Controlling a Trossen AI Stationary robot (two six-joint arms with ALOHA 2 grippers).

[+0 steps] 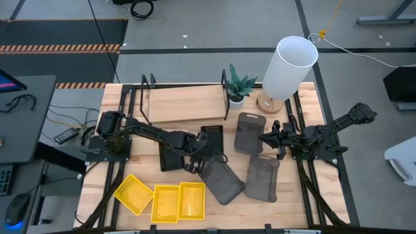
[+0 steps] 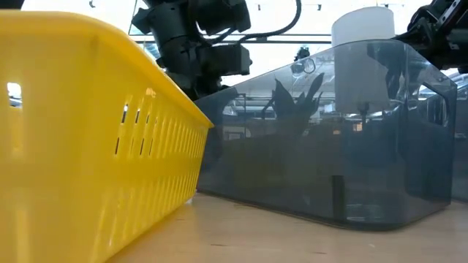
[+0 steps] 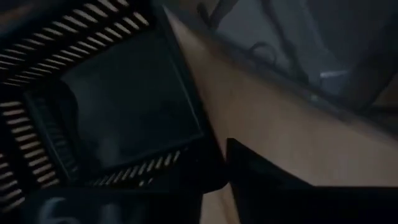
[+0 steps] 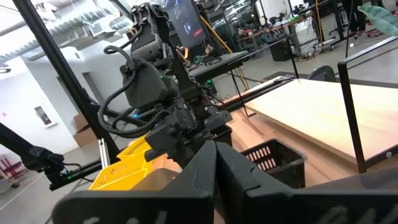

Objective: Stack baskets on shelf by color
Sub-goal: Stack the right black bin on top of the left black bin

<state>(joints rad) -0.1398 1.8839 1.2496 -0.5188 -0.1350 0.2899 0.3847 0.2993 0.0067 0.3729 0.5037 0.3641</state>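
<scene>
My left gripper [image 1: 193,164] hangs low over a black mesh basket [image 1: 174,156], apparently clenched on its rim for lifting shelfward. My right gripper [image 1: 272,138], clenched empty, waits above the grey baskets [image 1: 249,133].

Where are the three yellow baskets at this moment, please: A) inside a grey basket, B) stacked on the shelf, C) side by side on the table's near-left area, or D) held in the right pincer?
C: in the high view the three yellow baskets lie side by side on the table, while the shelf is bare.
</scene>
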